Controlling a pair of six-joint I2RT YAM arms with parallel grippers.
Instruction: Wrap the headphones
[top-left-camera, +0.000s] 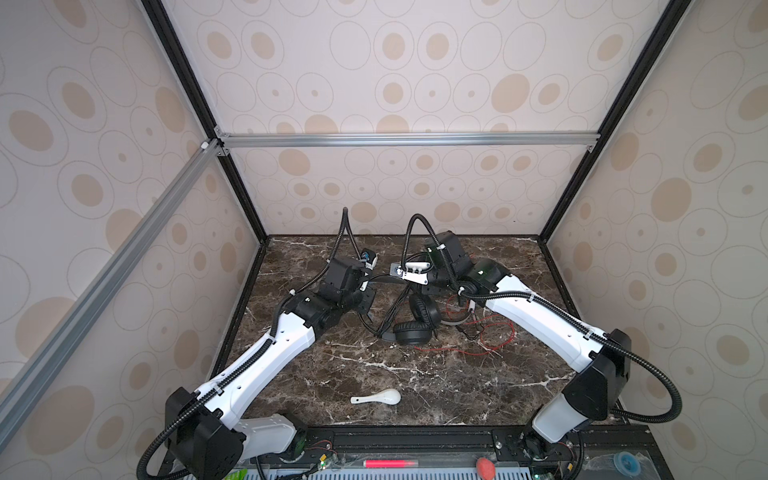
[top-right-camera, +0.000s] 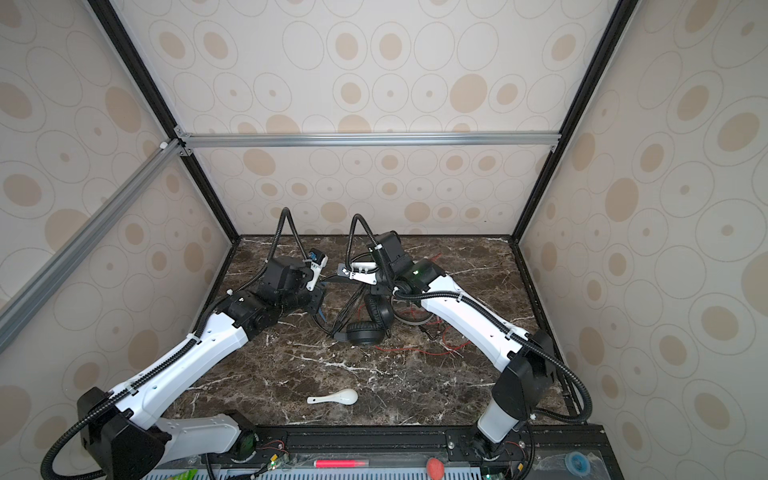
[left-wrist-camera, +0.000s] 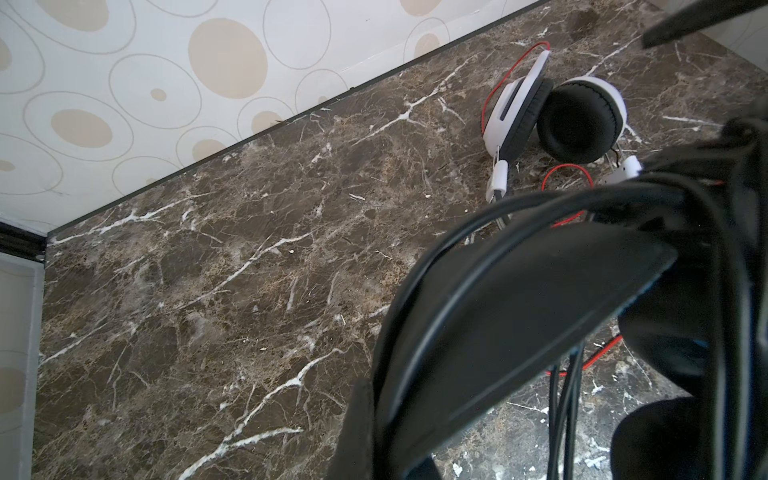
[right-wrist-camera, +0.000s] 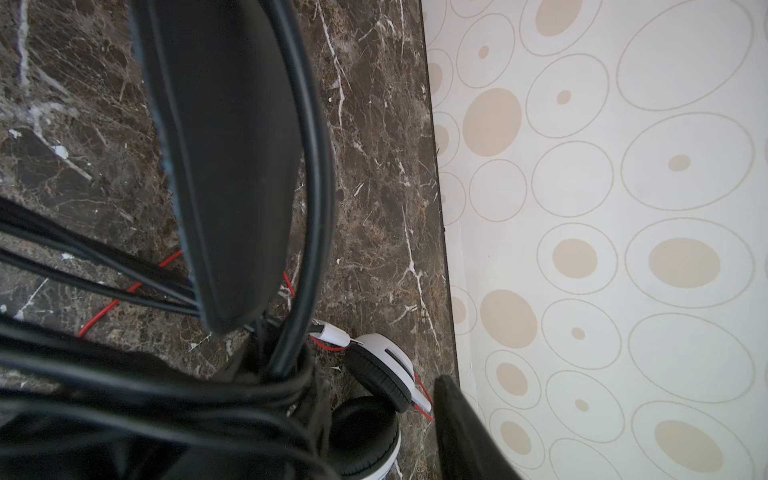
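— Starting nearest, what lies at six o'clock?
— A white spoon (top-left-camera: 376, 397). Past it the black headset (top-left-camera: 411, 332) sits at centre, with the white headset (left-wrist-camera: 515, 112) at its two o'clock.
— And the grippers?
— At eleven, the left gripper (top-left-camera: 368, 289) is open beside the black headset's band. At twelve, the right gripper (top-left-camera: 409, 286) has its jaws apart.
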